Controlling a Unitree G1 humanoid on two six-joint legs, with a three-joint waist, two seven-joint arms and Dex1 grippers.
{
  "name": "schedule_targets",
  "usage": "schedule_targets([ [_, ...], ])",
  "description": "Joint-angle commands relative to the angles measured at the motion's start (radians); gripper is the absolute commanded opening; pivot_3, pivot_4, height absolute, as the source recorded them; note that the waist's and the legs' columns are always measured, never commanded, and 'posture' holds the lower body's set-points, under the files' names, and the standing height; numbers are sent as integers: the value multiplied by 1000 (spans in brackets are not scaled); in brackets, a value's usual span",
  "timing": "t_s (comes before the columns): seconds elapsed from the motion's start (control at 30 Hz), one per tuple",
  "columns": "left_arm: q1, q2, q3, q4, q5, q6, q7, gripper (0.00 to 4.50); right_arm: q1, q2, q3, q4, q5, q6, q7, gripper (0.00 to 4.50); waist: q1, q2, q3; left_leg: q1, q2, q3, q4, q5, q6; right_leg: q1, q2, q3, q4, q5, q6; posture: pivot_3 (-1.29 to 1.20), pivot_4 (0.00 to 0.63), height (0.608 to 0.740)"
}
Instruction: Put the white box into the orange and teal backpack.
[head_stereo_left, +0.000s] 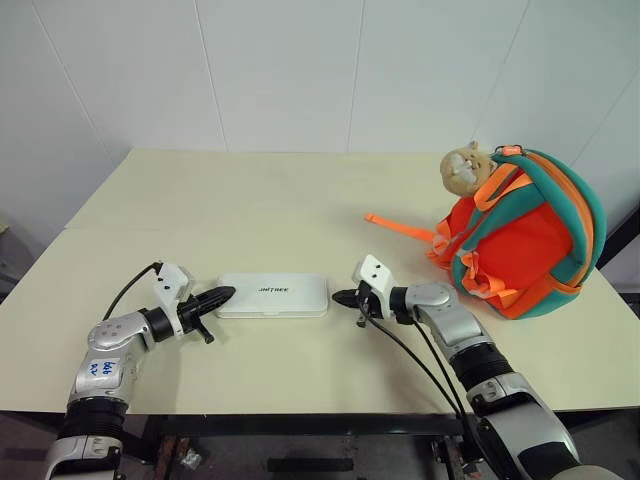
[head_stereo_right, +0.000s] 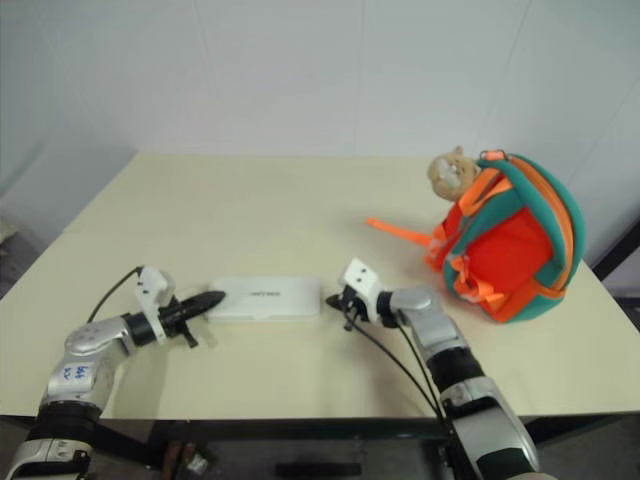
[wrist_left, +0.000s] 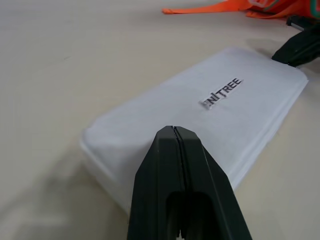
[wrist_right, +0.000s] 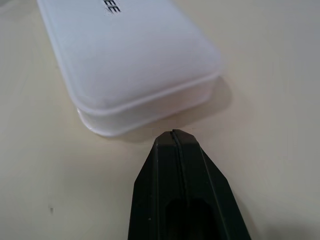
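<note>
Lying flat on the cream table (head_stereo_left: 250, 200), the white box (head_stereo_left: 273, 295) sits in the lower middle of the left eye view, its long sides running across the frame and small dark lettering on its lid. At lower left the left gripper (head_stereo_left: 222, 294) points toward the box's left short end, its two black fingers pressed together and the tip at or just off that edge. Right of the box, the right gripper (head_stereo_left: 343, 297) points back at the opposite short end, fingers likewise together, with a slim strip of table between tip and box. The orange and teal backpack (head_stereo_left: 525, 235) stands at the right of the frame, well apart from the box, a tan plush toy (head_stereo_left: 466, 168) at its upper left and an orange strap (head_stereo_left: 400, 227) trailing over the table toward the centre.

From the right eye view the layout is the same: box low in the middle, a gripper at each end, backpack at right.

Seen from the left wrist view, the closed fingers rise from the bottom centre in front of the near corner of the box, which stretches away to the upper right; contact cannot be told.

On the right wrist view, the shut fingers stop just short of the box's rounded end, with bare table between.
</note>
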Motion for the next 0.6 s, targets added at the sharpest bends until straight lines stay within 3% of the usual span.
schedule_targets([
  [0.03,-4,-3,-8,-20,10,-8,3,10,20,-31,-26,-79,25,27,11,0,-1,0,0,0,0,0,0,0,0,0,0,0,0,0,0,0,150,740],
  [0.33,19,83,71,-56,46,-20,124,10,20,9,-13,-75,31,37,-15,0,-3,0,0,0,0,0,0,0,0,0,0,0,0,0,0,0,150,740],
  [0.6,58,60,64,-82,64,7,211,10,-15,42,-7,-37,22,23,-14,0,-1,0,0,0,0,0,0,0,0,0,0,0,-1,0,0,0,150,740],
])
